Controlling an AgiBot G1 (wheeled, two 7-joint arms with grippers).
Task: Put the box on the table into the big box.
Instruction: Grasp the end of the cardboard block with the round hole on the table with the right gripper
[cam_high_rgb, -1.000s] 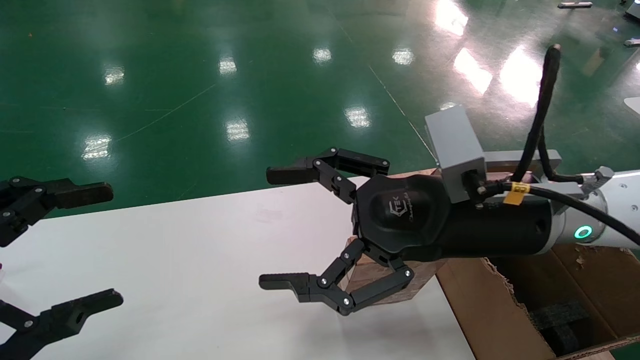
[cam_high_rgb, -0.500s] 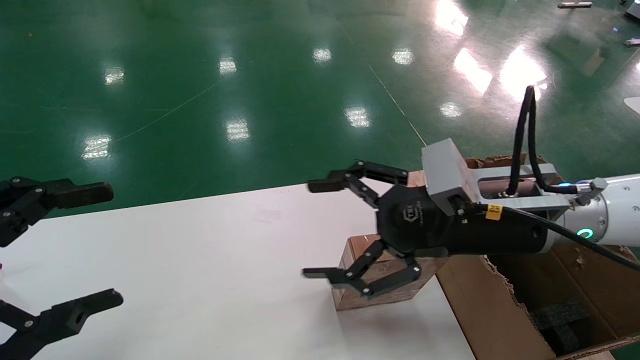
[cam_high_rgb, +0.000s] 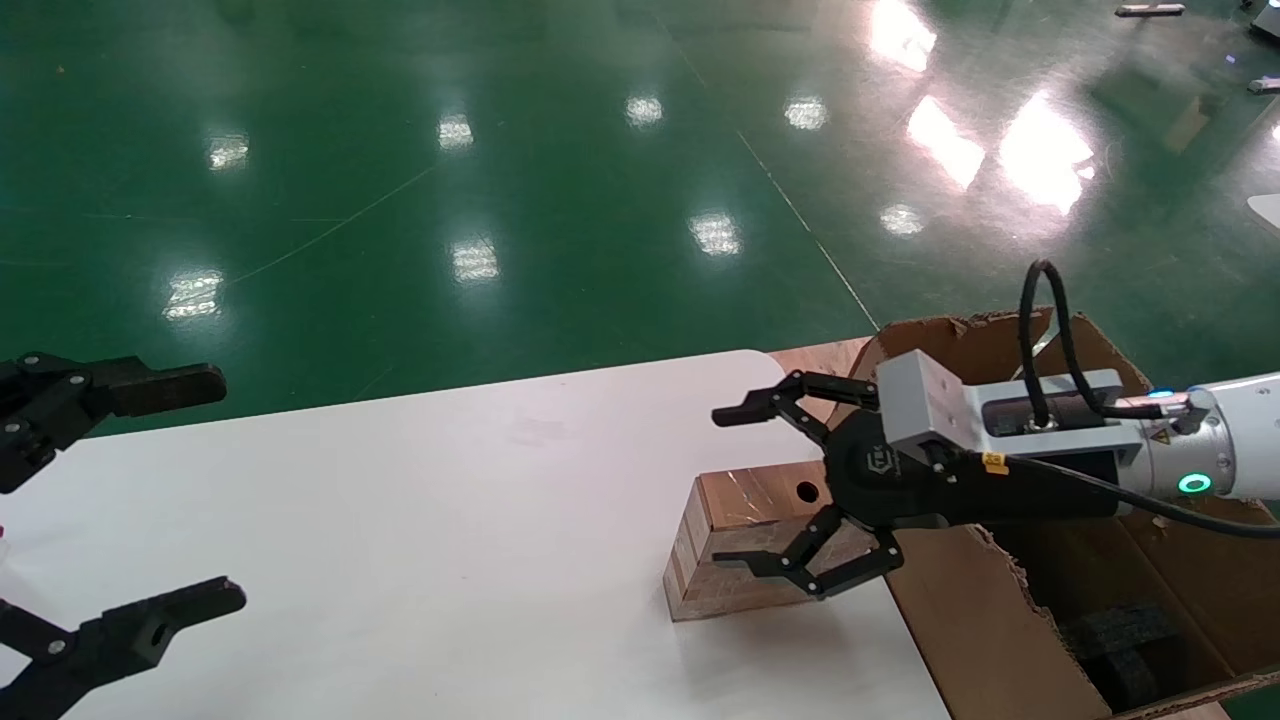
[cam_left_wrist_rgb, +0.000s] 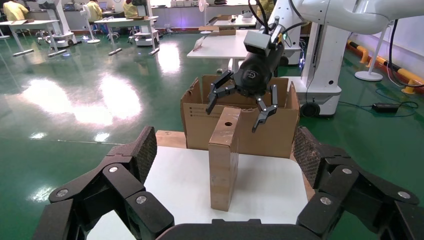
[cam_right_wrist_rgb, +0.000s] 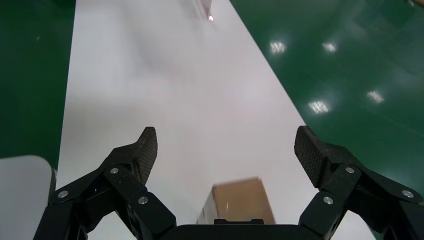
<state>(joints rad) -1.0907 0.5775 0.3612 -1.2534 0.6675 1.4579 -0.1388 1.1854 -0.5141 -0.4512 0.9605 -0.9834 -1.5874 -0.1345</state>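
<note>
Pulled back and lowered toward the box (cam_high_rgb: 745, 535): right gripper (cam_high_rgb: 762, 490), fingers spread wide, straddling its end by the big box (cam_high_rgb: 1000, 620). Grasp not yet made. Left gripper (cam_high_rgb: 130, 500) parked, open.

Bright overhead lighting; white glare patches on the glossy green floor (cam_high_rgb: 500, 150). Soft shadows on the large matte white tabletop (cam_high_rgb: 400, 520). Far tabletop end is blurred in right wrist view.

Glossy taped cardboard box (cam_high_rgb: 745, 520), matte smooth white table (cam_high_rgb: 400, 520), rough torn corrugated big box (cam_high_rgb: 960, 620), glossy green floor (cam_high_rgb: 500, 150)
</note>
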